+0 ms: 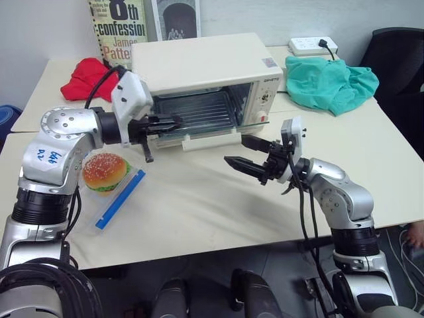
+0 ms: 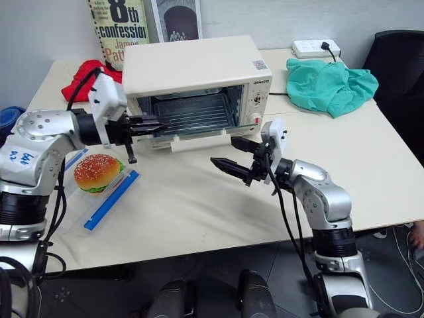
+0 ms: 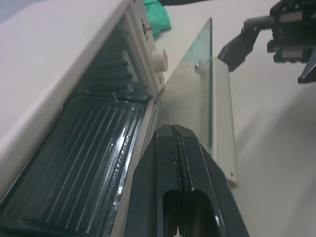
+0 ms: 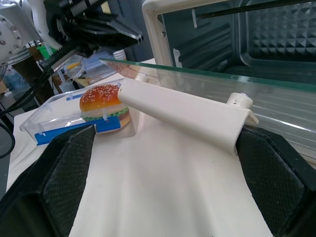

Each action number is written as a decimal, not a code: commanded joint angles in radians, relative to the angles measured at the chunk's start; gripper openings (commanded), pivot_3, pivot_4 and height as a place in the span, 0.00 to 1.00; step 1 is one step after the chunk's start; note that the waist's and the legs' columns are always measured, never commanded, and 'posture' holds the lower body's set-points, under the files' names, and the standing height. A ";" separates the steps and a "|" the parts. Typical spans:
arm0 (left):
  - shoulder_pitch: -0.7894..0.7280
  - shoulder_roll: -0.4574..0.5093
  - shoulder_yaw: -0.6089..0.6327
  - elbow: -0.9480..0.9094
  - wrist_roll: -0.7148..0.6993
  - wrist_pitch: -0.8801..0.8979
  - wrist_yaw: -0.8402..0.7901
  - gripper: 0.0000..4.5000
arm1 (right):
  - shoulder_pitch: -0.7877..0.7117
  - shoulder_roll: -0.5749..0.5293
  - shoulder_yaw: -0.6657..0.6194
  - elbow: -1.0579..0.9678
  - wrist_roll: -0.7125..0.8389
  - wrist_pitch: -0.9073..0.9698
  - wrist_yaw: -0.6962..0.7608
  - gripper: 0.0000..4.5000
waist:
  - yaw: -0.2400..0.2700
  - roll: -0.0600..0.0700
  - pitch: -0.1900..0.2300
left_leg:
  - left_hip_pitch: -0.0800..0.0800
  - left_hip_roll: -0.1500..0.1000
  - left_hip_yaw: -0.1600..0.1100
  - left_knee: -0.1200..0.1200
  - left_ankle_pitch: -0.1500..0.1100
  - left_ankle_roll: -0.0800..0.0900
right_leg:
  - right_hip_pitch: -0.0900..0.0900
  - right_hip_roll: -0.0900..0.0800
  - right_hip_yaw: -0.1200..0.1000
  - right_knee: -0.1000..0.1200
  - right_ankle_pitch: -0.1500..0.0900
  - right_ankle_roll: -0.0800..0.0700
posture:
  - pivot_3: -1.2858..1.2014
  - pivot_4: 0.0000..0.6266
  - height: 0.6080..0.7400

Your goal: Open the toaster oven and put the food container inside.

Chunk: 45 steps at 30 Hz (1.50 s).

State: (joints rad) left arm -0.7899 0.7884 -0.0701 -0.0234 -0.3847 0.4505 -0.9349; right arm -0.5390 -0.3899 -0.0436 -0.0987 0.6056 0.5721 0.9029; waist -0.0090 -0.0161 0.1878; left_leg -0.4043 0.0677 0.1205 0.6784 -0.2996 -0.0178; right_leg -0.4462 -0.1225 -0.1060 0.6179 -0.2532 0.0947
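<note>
The cream-white toaster oven (image 1: 199, 63) stands at the back of the table with its glass door (image 3: 207, 74) dropped open and the white bar handle (image 1: 212, 140) facing me. My left gripper (image 1: 175, 121) is shut with nothing between its fingers (image 3: 175, 133), and it hovers just over the open door at the oven's mouth. My right gripper (image 1: 236, 150) stands wide open, a little in front of the handle (image 4: 182, 116), to its right. The clear food container (image 1: 119, 192) with blue clips holds a toy hamburger (image 1: 104, 172) and lies on the table at the left, under my left arm.
A red cloth (image 1: 86, 76) lies behind the oven at the left and a green cloth (image 1: 331, 83) at the back right. A white power strip (image 1: 313, 45) and a book (image 1: 119, 26) sit at the far edge. A black chair (image 1: 397, 53) stands beyond the right corner.
</note>
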 commanded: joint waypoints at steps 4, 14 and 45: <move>0.061 -0.036 -0.043 -0.073 0.052 -0.013 -0.009 0.00 | 0.063 -0.075 -0.044 -0.164 0.049 0.038 -0.011 1.00 | 0.007 0.000 0.000 | 0.000 0.000 0.000 0.000 0.000 0.000 | 0.000 0.000 0.000 0.000 0.000 0.000 | 0.52 0.24 1.00; 0.142 -0.083 -0.094 -0.151 0.117 -0.015 -0.003 0.00 | 0.342 -0.298 -0.211 -0.458 0.207 0.173 -0.014 1.00 | 0.022 0.000 0.000 | 0.000 0.000 -0.001 0.003 -0.003 0.005 | 0.001 0.000 0.001 -0.002 0.000 0.001 | 0.52 0.24 1.00; 0.199 -0.015 0.200 -0.422 0.025 0.532 0.067 0.53 | 0.167 -0.377 -0.148 -0.409 0.372 0.199 -0.019 1.00 | 0.029 -0.001 0.000 | 0.001 0.000 -0.002 0.004 -0.003 0.007 | 0.001 0.000 0.002 0.002 0.000 0.000 | 0.52 0.24 1.00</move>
State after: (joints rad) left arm -0.6035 0.7580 0.0530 -0.3789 -0.3033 0.9151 -0.8736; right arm -0.3560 -0.7559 -0.1916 -0.5096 0.9837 0.7984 0.8572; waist 0.0201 -0.0173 0.1880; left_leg -0.4035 0.0678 0.1187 0.6824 -0.3025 -0.0110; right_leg -0.4449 -0.1225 -0.1042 0.6194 -0.2530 0.0951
